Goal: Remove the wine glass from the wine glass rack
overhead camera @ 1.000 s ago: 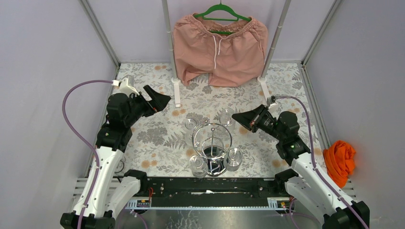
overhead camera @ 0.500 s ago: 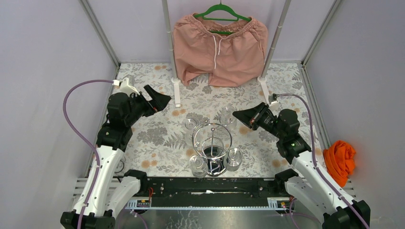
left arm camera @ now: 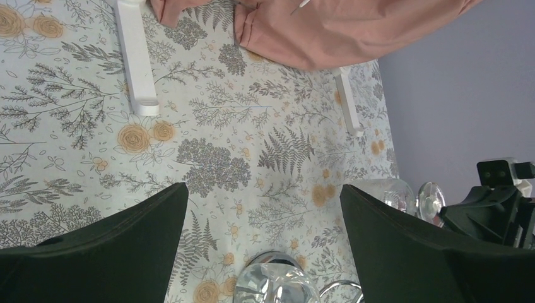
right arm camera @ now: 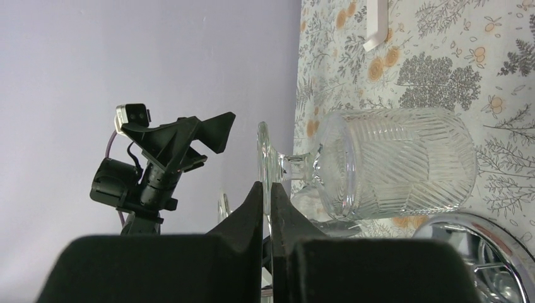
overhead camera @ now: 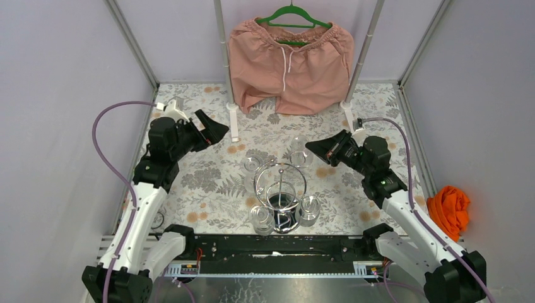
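The chrome wine glass rack (overhead camera: 281, 184) stands at the table's near middle with several cut wine glasses hanging bowl-down round it. My right gripper (overhead camera: 313, 149) is shut. Its tips (right arm camera: 265, 187) sit at the edge of the foot of the back right wine glass (right arm camera: 391, 164), seen beside the gripper from above (overhead camera: 298, 153). They touch it. My left gripper (overhead camera: 211, 130) is open and empty, up and left of the rack. In the left wrist view (left arm camera: 265, 211) its fingers frame another glass (left arm camera: 274, 284) below.
Pink shorts (overhead camera: 290, 60) hang on a green hanger from a rail at the back. The rail's white feet (overhead camera: 233, 120) rest on the floral cloth. An orange cloth (overhead camera: 448, 211) lies against the right wall. Grey walls close both sides.
My right gripper has crept a little up and toward the back, taking the back right glass along, still shut. My left arm has shifted slightly forward and right, gripper still open.
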